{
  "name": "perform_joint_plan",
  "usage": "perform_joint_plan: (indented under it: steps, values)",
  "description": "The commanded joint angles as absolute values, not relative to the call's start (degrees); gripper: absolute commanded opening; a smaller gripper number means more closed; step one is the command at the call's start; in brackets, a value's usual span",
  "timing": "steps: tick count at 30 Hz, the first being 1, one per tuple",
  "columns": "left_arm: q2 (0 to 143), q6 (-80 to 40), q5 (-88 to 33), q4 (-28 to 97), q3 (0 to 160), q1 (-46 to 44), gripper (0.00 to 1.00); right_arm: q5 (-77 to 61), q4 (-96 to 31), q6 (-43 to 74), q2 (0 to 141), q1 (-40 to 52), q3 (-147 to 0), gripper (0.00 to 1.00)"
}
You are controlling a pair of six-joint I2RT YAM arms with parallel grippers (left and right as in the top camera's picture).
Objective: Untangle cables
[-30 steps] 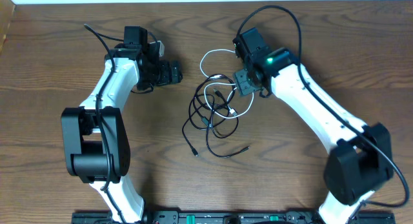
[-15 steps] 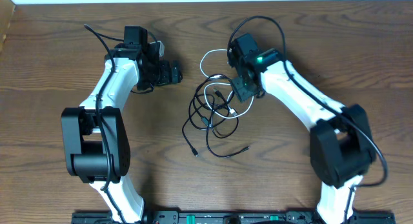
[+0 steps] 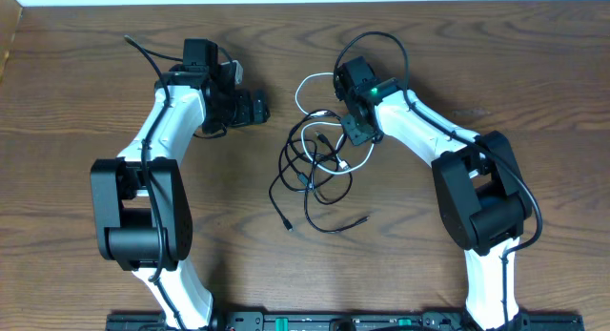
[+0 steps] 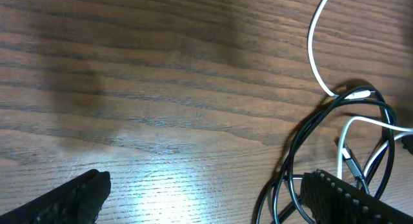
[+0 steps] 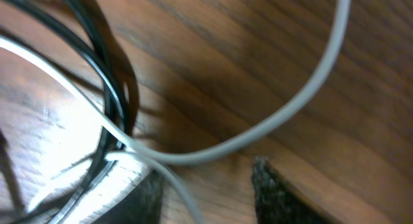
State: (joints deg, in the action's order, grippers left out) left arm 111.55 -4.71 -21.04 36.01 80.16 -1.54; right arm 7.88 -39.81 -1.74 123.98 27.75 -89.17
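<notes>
The cables lie tangled at mid-table. The long black cable (image 3: 307, 183) makes several loops, and the shorter white cable (image 3: 311, 79) threads through them. My right gripper (image 3: 355, 131) is down at the tangle's upper right edge. In the right wrist view its jaws stand apart with the white cable (image 5: 284, 114) running between them close to the left finger, beside black cable (image 5: 113, 88) strands. My left gripper (image 3: 250, 109) hovers wide open to the left of the tangle, holding nothing. The left wrist view shows its right finger over the black cable (image 4: 303, 130) and the white cable (image 4: 313, 50) beyond it.
The wooden table (image 3: 86, 73) runs to a pale wall at the back. A thick black robot cable (image 3: 381, 40) arcs above my right arm. Another one (image 3: 143, 52) trails behind my left arm.
My right arm has shifted left onto the tangle's upper right edge and its jaws have narrowed around the white cable. My left arm has not moved.
</notes>
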Motion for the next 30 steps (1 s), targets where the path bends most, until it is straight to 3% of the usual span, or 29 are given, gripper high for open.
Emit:
perform_joint_plan:
  steps: [1,7,10,16,17,18,19,20,21,24,30]
  values:
    - [111.2,-5.3,-20.7,36.2,79.7,-1.3,0.98,9.1,-40.5,-1.8,125.1,27.3,-89.1,0.29]
    - [111.2,-5.3,-20.7,36.2,79.7,-1.3,0.98,11.0,-40.7,-1.8,125.1,27.0,-89.1,0.25]
    - [111.2,-5.3,-20.7,36.2,79.7,-1.3,0.98,11.0,-40.5,-1.8,125.1,27.0,-89.1,0.01]
    - [111.2,-5.3,-20.7,36.2,79.7,-1.3,0.98,4.7,-39.5,-4.4,125.1,26.9,-89.1,0.01]
    - [111.2,-5.3,-20.7,36.2,79.7,-1.3,0.98,2.7,-39.4,-6.3,125.1,26.8,-89.1,0.04]
    - [111.2,-5.3,-20.7,36.2,79.7,-1.3,0.98,0.9,-39.4,-7.7,125.1,26.6,-89.1,0.18]
    - [111.2,-5.3,-20.7,36.2,79.7,-1.3,0.98,0.2,-39.4,-8.3,125.1,26.4,-89.1,0.24]
    - [111.2,-5.3,-20.7,36.2,79.7,-1.3,0.98,0.0,-39.4,-8.5,125.1,26.1,-89.1,0.17]
    - [111.2,-5.3,-20.7,36.2,79.7,-1.3,0.99,0.5,-39.5,-8.4,125.0,25.9,-89.2,0.01]
    - [111.2,-5.3,-20.7,36.2,79.7,-1.3,0.98,7.9,-39.9,-1.8,123.7,25.1,-89.6,0.01]
    - [111.2,-5.3,-20.7,36.2,79.7,-1.3,0.98,14.1,-39.0,-1.3,115.8,26.5,-89.6,0.01]
